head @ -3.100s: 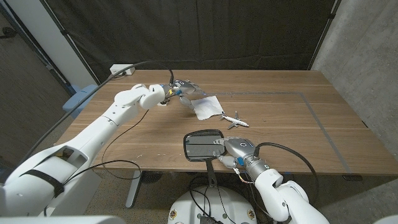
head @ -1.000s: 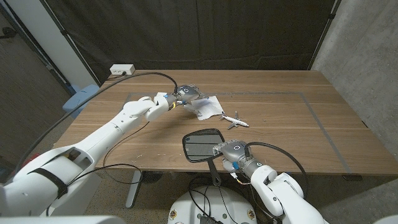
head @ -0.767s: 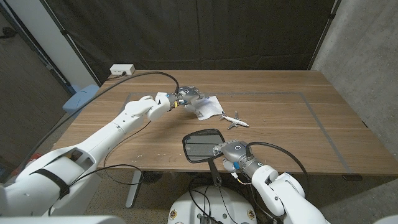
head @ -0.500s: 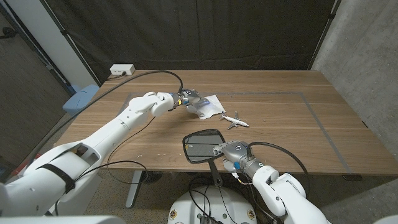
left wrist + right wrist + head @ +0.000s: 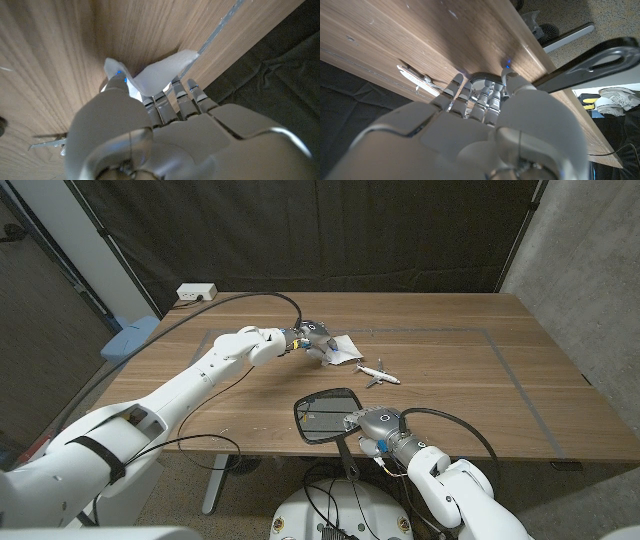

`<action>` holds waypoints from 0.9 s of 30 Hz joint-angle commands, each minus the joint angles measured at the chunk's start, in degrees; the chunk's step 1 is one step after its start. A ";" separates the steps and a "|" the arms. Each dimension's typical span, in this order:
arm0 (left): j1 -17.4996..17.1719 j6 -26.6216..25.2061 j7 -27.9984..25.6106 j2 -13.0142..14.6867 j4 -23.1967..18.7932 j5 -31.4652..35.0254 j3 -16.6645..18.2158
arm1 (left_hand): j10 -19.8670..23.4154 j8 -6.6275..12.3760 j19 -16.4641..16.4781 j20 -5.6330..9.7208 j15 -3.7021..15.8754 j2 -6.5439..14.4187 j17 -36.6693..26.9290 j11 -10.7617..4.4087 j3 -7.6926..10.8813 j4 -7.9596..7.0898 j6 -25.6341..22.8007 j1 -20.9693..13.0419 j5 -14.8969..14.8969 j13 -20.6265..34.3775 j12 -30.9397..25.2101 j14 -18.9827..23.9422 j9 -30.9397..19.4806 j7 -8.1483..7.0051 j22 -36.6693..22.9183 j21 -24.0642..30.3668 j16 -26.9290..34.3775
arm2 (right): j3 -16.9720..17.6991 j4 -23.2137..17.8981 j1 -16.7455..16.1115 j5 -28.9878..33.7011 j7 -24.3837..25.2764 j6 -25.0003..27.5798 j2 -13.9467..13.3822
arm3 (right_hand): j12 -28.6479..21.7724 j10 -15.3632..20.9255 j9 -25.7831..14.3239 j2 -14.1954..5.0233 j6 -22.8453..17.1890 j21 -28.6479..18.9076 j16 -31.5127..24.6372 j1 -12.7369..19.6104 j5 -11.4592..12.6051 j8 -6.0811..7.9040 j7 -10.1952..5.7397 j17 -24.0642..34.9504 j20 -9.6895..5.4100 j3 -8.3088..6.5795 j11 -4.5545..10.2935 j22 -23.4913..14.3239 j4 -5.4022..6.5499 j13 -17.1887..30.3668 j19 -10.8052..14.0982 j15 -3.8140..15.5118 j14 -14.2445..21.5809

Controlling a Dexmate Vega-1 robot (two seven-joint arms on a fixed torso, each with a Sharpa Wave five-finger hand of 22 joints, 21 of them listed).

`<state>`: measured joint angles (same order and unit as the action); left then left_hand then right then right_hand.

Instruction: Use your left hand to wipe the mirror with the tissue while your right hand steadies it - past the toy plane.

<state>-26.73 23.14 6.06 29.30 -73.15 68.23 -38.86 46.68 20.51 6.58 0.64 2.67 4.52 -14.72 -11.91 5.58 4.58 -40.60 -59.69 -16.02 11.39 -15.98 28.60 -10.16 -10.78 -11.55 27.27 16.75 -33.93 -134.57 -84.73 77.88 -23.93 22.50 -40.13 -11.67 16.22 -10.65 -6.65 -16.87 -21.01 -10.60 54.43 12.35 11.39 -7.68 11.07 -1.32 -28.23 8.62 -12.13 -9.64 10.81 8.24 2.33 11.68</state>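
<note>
A black hand mirror (image 5: 324,414) lies glass up near the table's front edge, its handle (image 5: 590,64) pointing off the front. My right hand (image 5: 376,425) rests open against the right edge of its frame. The small white toy plane (image 5: 376,373) (image 5: 418,77) sits on the wood just beyond the mirror. Farther back and slightly left of the plane, my left hand (image 5: 314,334) holds the bunched white tissue (image 5: 341,350) (image 5: 161,74) low against the table, well apart from the mirror.
A white power strip (image 5: 195,292) lies at the table's (image 5: 470,395) back left corner. Grey tape lines (image 5: 510,365) mark a rectangle on the wood. A black cable (image 5: 215,443) trails over the front left edge. A dark curtain hangs behind the table.
My left hand has come down onto the tissue, and the tissue is now more bunched under the fingers. The right hand has stayed at the mirror, shifting only slightly.
</note>
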 commanded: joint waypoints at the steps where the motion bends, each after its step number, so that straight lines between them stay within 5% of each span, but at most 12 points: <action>1: -0.97 1.01 -16.13 1.31 2.48 3.28 -1.35 | 11.48 3.21 3.91 1.36 10.50 3.42 -0.16 0.15 3.82 2.59 -11.85 -5.53 3.10 1.09 -1.58 8.65 -0.39 1.43 -0.03 1.79 0.92 | -0.13 0.21 0.50 -1.22 0.06 0.74 -0.24 | -0.25 0.30 -0.08 0.44 0.11 -0.55 -0.20 -0.14 -0.17 0.10 0.00 0.14 0.19 -0.28 0.05 -0.28 0.23 0.30 0.01 1.41 0.24; 2: -1.20 1.03 -18.80 1.46 2.78 3.50 -1.27 | 13.63 4.21 4.86 1.79 10.73 4.37 -0.30 -0.10 5.39 3.42 -14.57 -7.72 3.89 1.65 -2.41 10.63 -0.51 2.97 -0.10 2.37 0.67 | -0.23 0.25 0.61 -1.15 -0.08 0.71 -0.27 | -0.27 0.34 -0.08 0.46 0.16 -0.57 -0.21 -0.16 -0.18 0.08 -0.01 0.14 0.15 -0.30 0.02 -0.29 0.24 0.30 0.01 1.46 0.26; 4: -1.49 1.46 -22.77 1.69 3.30 3.20 -0.93 | 16.85 5.61 5.88 1.59 10.87 4.85 -0.82 0.23 7.84 4.16 -18.26 -10.81 4.77 2.61 -4.14 13.79 -0.57 3.75 -0.28 3.27 0.52 | -0.28 0.30 0.78 -1.39 -0.20 0.70 -0.19 | -0.29 0.38 -0.08 0.48 0.16 -0.57 -0.20 -0.19 -0.20 0.09 0.00 0.14 0.19 -0.33 0.09 -0.29 0.25 0.30 -0.04 1.46 0.23; 15: -3.00 3.14 -34.81 3.04 3.31 1.34 0.79 | 18.70 6.61 6.74 2.53 11.09 4.17 -1.67 0.57 9.42 4.17 -21.19 -12.70 5.33 3.55 -5.54 16.54 -0.53 5.16 -0.45 4.26 0.30 | -0.88 0.29 0.93 -0.53 -0.42 1.05 -0.11 | -0.32 0.43 -0.08 0.54 0.10 -0.73 -0.22 -0.32 -0.29 0.17 -0.02 0.15 0.14 -0.55 0.12 -0.31 0.26 0.30 0.03 1.40 0.25; 19: -3.84 5.25 -35.03 3.59 2.28 -1.20 2.01 | 19.11 6.58 6.71 2.60 11.10 4.01 -1.86 0.61 9.58 4.13 -21.25 -12.91 5.43 3.74 -5.83 16.95 -0.52 5.22 -0.46 4.36 0.27 | -1.06 0.20 0.92 -0.24 -0.70 0.98 -0.16 | -0.35 0.49 -0.08 0.55 0.02 -0.76 -0.18 -0.35 -0.32 0.21 -0.03 0.16 0.13 -0.65 0.10 -0.32 0.26 0.30 -0.03 1.37 0.15; 27: -5.76 11.26 -24.69 4.53 -1.17 -10.57 5.87 | 19.39 6.56 6.52 2.70 11.05 3.67 -2.05 0.61 9.83 3.98 -21.57 -13.08 5.59 4.07 -6.19 17.06 -0.51 5.28 -0.47 4.52 -0.21 | -1.42 0.26 0.66 0.53 -0.82 1.06 0.01 | -0.37 0.53 -0.08 0.57 -0.01 -0.87 -0.16 -0.40 -0.35 0.25 -0.03 0.16 0.14 -0.82 0.30 -0.33 0.25 0.30 0.00 1.31 0.07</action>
<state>-30.30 28.23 -24.14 32.61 -71.21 66.69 -36.97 64.20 26.73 13.00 2.35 5.11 8.25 -16.64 -10.15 14.83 8.71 -61.35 -72.32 -10.56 14.89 -21.70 45.45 -10.56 -5.90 -11.88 31.38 16.72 -34.83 -134.37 -83.85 77.48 -24.34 23.50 -40.30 -11.64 16.44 -10.58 -6.43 -16.87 -21.47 -10.59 54.21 12.09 11.37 -7.68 11.11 -1.33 -28.47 8.83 -12.12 -9.39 10.78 8.25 2.32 11.67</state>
